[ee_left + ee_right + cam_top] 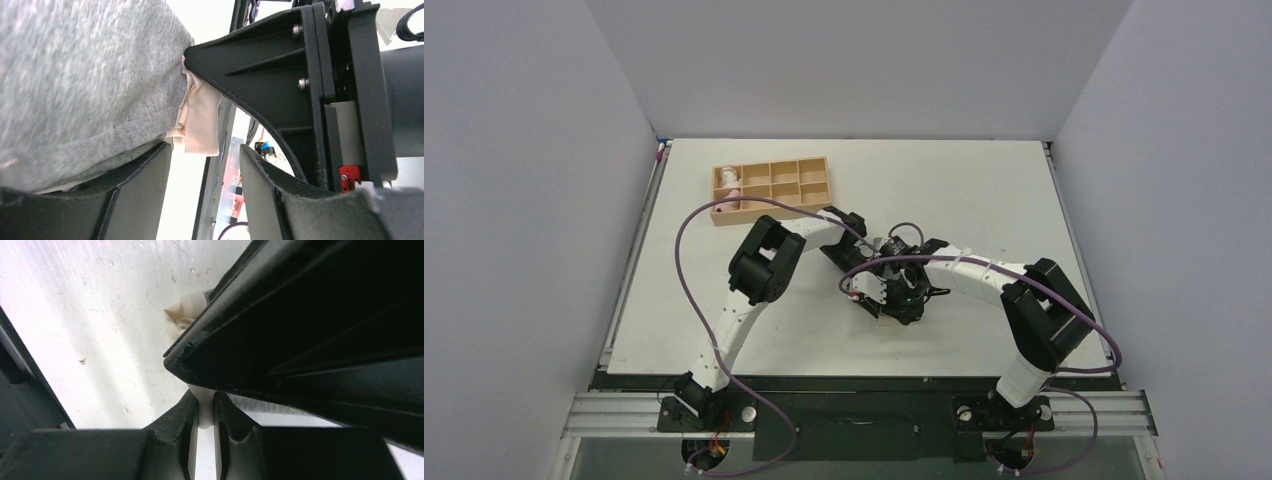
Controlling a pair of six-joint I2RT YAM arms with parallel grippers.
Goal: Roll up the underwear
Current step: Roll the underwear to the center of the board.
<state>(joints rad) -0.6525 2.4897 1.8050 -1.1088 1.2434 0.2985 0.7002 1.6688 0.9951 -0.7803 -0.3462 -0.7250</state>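
Observation:
The underwear (75, 85) fills the left of the left wrist view as grey fabric, with its pale beige strip (200, 125) hanging at its edge. My left gripper (206, 167) is open; its left finger (140, 190) rests against the grey fabric and nothing sits between the jaws. My right gripper (204, 402) is shut on the beige strip (204, 415). In the top view both grippers meet mid-table, left gripper (869, 258) and right gripper (894, 300), and they hide most of the underwear (886, 318).
A tan compartment box (794, 185) stands at the back left, with a white cloth roll (724, 178) and a pink cloth roll (730, 196) in its left compartments. Purple cables loop over both arms. White walls close in the table.

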